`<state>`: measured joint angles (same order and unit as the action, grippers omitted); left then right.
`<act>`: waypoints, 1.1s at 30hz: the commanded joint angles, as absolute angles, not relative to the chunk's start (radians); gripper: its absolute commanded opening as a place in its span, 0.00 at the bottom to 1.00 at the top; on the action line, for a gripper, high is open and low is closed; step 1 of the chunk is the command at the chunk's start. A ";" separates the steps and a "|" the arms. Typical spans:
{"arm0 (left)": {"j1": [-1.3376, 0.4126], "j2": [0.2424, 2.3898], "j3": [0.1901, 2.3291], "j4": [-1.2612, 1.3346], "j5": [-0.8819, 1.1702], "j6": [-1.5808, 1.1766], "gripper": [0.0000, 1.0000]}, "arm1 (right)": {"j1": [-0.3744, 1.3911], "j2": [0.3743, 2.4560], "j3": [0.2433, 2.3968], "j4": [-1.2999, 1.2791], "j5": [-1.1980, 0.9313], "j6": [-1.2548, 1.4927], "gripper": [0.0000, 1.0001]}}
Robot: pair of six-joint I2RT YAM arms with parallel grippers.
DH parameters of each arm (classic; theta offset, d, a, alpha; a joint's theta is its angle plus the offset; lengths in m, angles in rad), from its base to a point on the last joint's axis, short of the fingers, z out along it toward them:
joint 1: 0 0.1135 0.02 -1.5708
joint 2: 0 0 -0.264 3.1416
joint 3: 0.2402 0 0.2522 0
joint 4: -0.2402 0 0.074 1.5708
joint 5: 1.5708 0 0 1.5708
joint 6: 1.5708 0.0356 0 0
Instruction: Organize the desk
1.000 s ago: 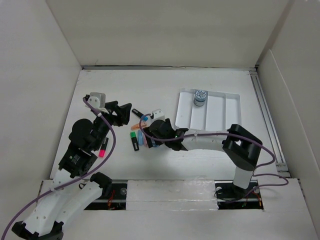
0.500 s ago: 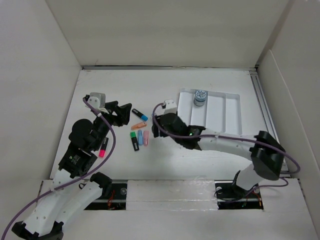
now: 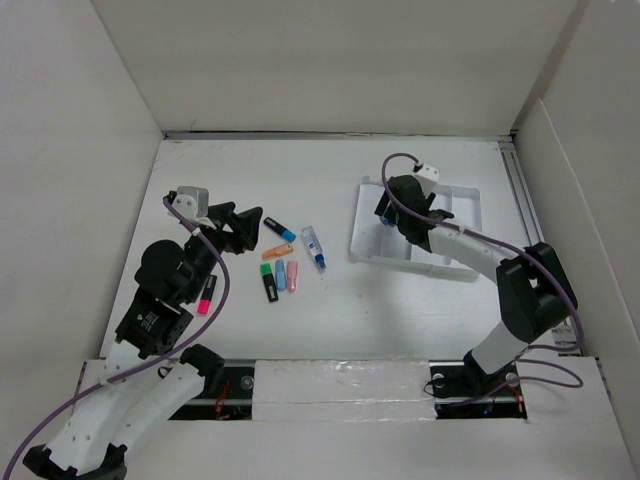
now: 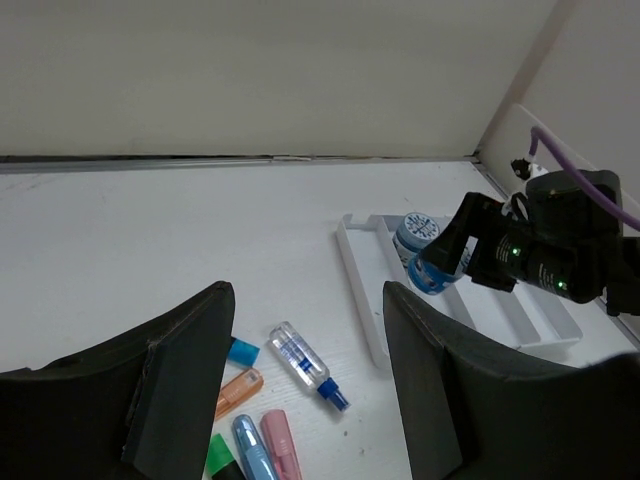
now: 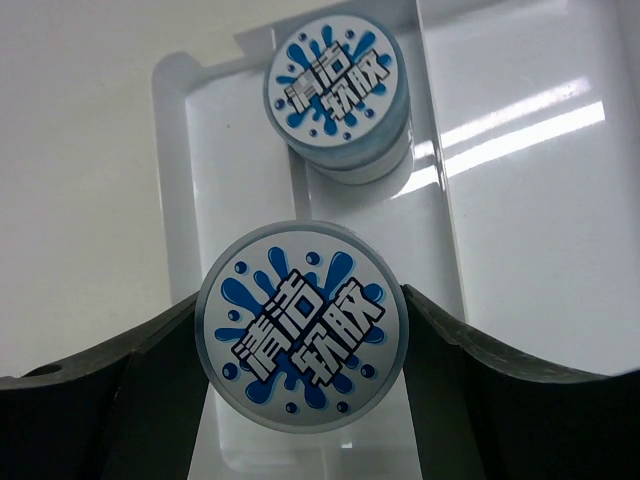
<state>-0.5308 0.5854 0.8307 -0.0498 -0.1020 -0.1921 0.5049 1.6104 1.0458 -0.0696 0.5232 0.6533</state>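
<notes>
The desk is a white tabletop. My right gripper is shut on a round tub with a blue splash label and holds it over the left compartment of the white tray. A second, identical tub stands at the far end of the next compartment. Both tubs show in the left wrist view, the held one in front of the standing one. My left gripper is open and empty above the desk's left side, near a clear spray bottle with a blue cap.
Highlighters lie left of centre: black-blue, orange, green, light blue, pink. The spray bottle lies beside them. A pink marker lies by the left arm. A metal rail runs along the right edge.
My right gripper has moved from the highlighter cluster right and back to above the tray, carrying the tub. The spray bottle now shows on the desk. The left arm has not moved.
</notes>
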 commanded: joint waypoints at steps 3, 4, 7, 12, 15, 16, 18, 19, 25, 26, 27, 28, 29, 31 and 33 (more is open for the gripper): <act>-0.535 0.577 0.833 -0.012 -0.097 -0.196 0.56 | 0.499 1.595 1.049 -0.064 0.532 0.719 0.56; -0.535 0.575 0.833 -0.014 -0.094 -0.196 0.56 | 0.499 1.606 1.045 -0.071 0.540 0.724 0.56; -0.535 0.568 0.830 -0.008 -0.094 -0.195 0.56 | 0.499 1.618 1.037 -0.112 0.594 0.748 0.56; -0.535 0.575 0.830 -0.008 -0.087 -0.196 0.56 | 0.489 1.585 0.993 -0.092 0.618 0.761 0.58; -0.535 0.584 0.833 -0.009 -0.101 -0.196 0.56 | 0.489 1.569 0.989 -0.100 0.624 0.759 0.88; -0.535 0.586 0.830 -0.012 -0.098 -0.196 0.56 | 0.489 1.569 0.992 -0.098 0.611 0.756 0.97; -0.535 0.581 0.830 -0.009 -0.094 -0.196 0.56 | 0.501 1.560 1.000 -0.107 0.612 0.756 1.00; -0.535 0.583 0.831 -0.006 -0.101 -0.193 0.56 | 0.532 1.552 1.003 -0.106 0.633 0.753 1.00; -0.535 0.589 0.831 -0.006 -0.103 -0.195 0.56 | 0.704 1.491 0.991 0.021 0.597 0.594 0.71; -0.535 0.591 0.833 -0.008 -0.106 -0.195 0.56 | 0.756 1.497 0.992 0.038 0.560 0.575 0.54; -0.535 0.597 0.833 -0.011 -0.109 -0.196 0.56 | 0.779 1.531 1.012 0.043 0.519 0.569 0.23; -0.535 0.597 0.834 -0.012 -0.110 -0.195 0.56 | 0.802 1.557 1.025 0.049 0.427 0.562 0.20; -0.535 0.600 0.834 -0.014 -0.106 -0.196 0.56 | 0.822 1.590 1.035 0.055 0.398 0.555 0.20; -0.535 0.592 0.831 -0.009 -0.104 -0.195 0.56 | 0.874 1.693 1.094 0.046 0.390 0.555 0.34; -0.535 0.589 0.833 -0.008 -0.113 -0.193 0.56 | 0.897 1.756 1.143 0.008 0.393 0.563 0.73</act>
<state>-0.5308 0.5945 0.8307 -0.0498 -0.1062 -0.1921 0.8745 1.6733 1.0821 0.0086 0.4492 0.5957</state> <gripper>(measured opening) 0.559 0.627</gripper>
